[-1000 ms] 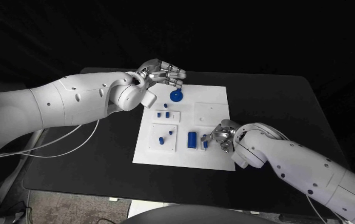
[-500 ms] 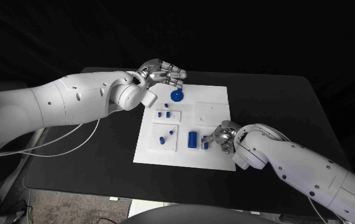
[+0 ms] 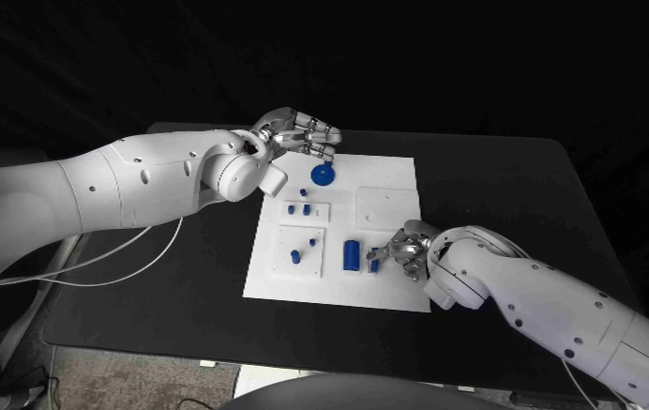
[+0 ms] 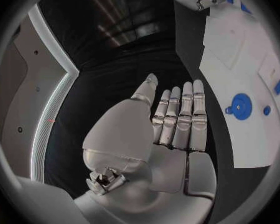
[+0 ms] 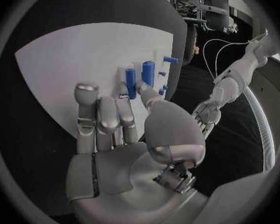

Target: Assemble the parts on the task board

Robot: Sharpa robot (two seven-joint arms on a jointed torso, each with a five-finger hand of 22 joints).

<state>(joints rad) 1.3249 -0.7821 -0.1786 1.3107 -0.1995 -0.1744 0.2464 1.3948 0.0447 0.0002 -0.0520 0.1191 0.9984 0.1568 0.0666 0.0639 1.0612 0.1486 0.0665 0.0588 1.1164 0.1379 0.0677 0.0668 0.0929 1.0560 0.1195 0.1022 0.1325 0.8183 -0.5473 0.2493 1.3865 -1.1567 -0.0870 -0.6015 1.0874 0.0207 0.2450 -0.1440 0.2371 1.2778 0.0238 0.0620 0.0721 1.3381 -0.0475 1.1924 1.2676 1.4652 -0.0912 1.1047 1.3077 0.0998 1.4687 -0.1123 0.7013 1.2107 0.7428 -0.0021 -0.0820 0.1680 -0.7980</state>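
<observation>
Parts on the board, a hand at each end

Board (image 3: 385,199) lies white in the middle of the black table (image 3: 514,185), its long side running away from the robot. At its far end sits a round blue disc (image 3: 322,174), which the left wrist view shows as a ring with a small tab and a separate blue dot just beside it. Nearer the robot, two short blue pegs (image 3: 306,209) stand on a raised white square, and below them two more small blue pieces (image 3: 295,256) lie on a second square. A larger blue cylinder (image 3: 352,255) stands close to the near edge, with a slimmer blue part (image 5: 130,82) just beside it.

The left hand (image 3: 300,133) hovers over the far end of the board, above the disc; in its wrist view the fingers (image 4: 187,114) lie straight and side by side, holding nothing. The right hand (image 3: 406,249) sits at the near right of the board, next to the slim blue part. Its fingers (image 5: 102,114) are half curled, the thumb reaching toward the part, but whether it touches or grips it cannot be told.
</observation>
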